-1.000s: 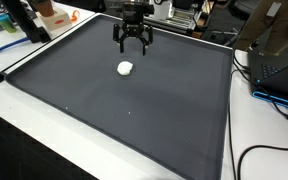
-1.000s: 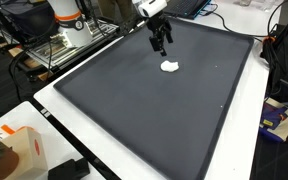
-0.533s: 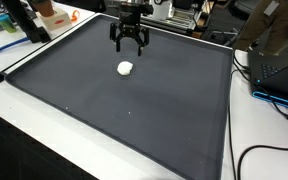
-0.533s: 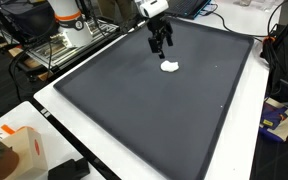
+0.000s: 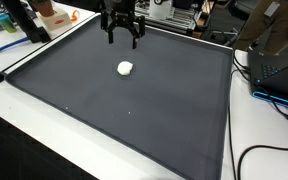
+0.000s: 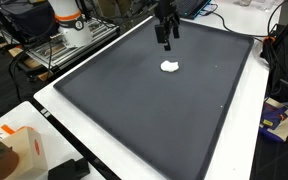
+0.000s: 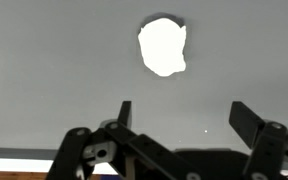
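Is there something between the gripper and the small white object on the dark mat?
Nothing visible does. The open gripper hangs above the dark mat, apart from the white object. In the wrist view only bare mat lies between them.

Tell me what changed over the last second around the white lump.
The pincer rose higher above the dark mat and drew further from the white lump, jaws open and empty throughout. Nothing was taken hold of or let go. The lump lay where it was, untouched.
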`<move>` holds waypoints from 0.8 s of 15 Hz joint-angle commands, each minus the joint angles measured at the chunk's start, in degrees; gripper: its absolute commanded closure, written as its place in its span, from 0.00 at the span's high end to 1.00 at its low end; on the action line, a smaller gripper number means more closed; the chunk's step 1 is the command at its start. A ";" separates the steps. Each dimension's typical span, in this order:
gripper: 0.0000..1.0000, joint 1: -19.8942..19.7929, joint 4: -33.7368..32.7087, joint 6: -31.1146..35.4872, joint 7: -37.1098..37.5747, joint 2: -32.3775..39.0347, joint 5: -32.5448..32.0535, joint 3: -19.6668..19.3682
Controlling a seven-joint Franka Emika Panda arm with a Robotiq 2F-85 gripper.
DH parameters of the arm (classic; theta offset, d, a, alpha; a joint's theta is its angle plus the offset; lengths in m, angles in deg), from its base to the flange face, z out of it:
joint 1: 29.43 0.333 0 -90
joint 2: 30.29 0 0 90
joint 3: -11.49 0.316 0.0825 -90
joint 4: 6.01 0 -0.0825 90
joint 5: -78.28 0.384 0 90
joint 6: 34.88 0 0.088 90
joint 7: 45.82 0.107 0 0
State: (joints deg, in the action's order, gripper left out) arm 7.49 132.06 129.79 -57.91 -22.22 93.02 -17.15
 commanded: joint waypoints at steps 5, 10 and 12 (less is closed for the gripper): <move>1.00 -18.93 -0.66 -1.30 13.56 -0.73 -15.93 17.25; 1.00 -23.89 -2.05 -5.46 20.19 -1.37 -23.57 22.35; 1.00 -24.89 -3.40 -8.23 21.32 -0.98 -24.67 23.78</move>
State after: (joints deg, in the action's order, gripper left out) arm -14.98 129.94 126.20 -39.51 -22.61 71.33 3.85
